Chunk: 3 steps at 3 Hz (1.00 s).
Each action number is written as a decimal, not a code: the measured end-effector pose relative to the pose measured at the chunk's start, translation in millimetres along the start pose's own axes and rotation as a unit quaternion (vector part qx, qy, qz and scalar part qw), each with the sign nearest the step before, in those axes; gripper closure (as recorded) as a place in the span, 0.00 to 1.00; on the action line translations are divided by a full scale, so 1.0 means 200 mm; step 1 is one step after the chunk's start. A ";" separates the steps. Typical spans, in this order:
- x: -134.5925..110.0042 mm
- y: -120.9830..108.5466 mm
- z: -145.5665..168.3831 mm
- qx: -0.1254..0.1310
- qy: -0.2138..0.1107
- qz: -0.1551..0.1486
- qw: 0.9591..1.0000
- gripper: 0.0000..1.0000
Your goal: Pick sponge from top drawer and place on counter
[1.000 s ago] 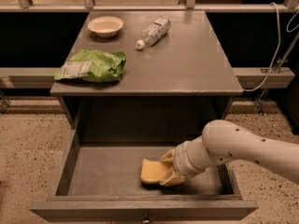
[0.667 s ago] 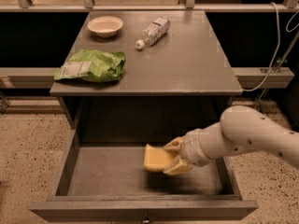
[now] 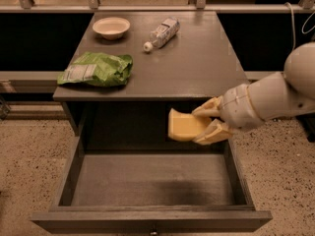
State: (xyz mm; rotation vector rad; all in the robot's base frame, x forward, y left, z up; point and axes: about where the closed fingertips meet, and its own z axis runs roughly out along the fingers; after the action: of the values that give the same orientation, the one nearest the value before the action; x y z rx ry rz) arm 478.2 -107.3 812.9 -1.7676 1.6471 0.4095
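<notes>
Speckled flooring [image 3: 29,151] surrounds a grey cabinet; its counter [image 3: 197,68] carries a pale bowl [image 3: 111,27] at the back left, a plastic bottle [image 3: 161,32] lying on its side near it, and a green bag [image 3: 97,69] at the left front edge; the top drawer [image 3: 147,215] stands pulled out below. Gripper [image 3: 204,122] positioned above the drawer's right side, just under the counter's front edge; fingers clamped on the sponge [image 3: 183,126], which hangs clear of the drawer bottom.
</notes>
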 end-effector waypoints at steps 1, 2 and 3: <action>-0.10 -0.22 -0.26 0.031 0.046 -0.019 0.998 1.00; -0.11 -0.51 -0.37 0.057 0.097 -0.015 0.994 1.00; -0.10 -0.79 -0.28 0.055 0.122 -0.005 0.991 1.00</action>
State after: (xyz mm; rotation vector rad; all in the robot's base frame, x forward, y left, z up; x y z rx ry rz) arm 615.6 -133.8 907.5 -1.7992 1.7896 0.0980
